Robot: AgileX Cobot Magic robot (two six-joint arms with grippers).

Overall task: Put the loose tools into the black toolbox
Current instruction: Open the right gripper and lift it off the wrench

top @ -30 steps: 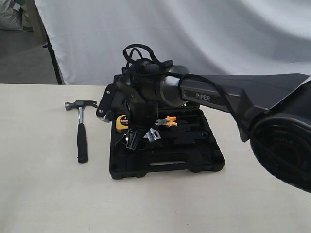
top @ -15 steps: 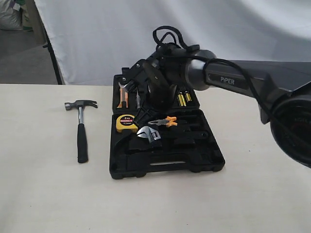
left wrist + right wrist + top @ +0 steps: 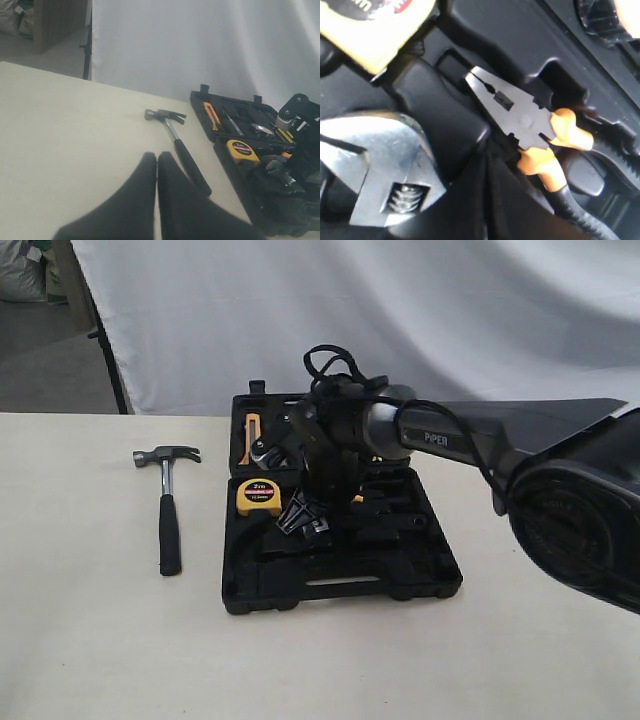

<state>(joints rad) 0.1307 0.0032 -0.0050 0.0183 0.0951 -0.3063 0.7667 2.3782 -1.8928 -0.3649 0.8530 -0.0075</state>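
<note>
The black toolbox (image 3: 340,592) lies open in the middle of the table. The claw hammer (image 3: 167,502) rests on the table to its left, apart from it. My right gripper (image 3: 304,512) is down inside the front half, shut, with its tips (image 3: 487,155) between the wrench's silver jaw (image 3: 385,170) and the orange-handled pliers (image 3: 530,125). The exterior view shows the wrench's head beside that gripper. My left gripper (image 3: 157,157) is shut and empty above bare table, short of the hammer (image 3: 182,150). A tape roll shows in the rear half.
A yellow tape measure (image 3: 259,497) sits in its recess at the box's front left. Small tools with orange and yellow handles fill the rear half (image 3: 250,435). White cloth hangs behind the table. Bare tabletop lies left and in front.
The right arm moved lower and shut its gripper beside the wrench's jaw. The hammer has not moved.
</note>
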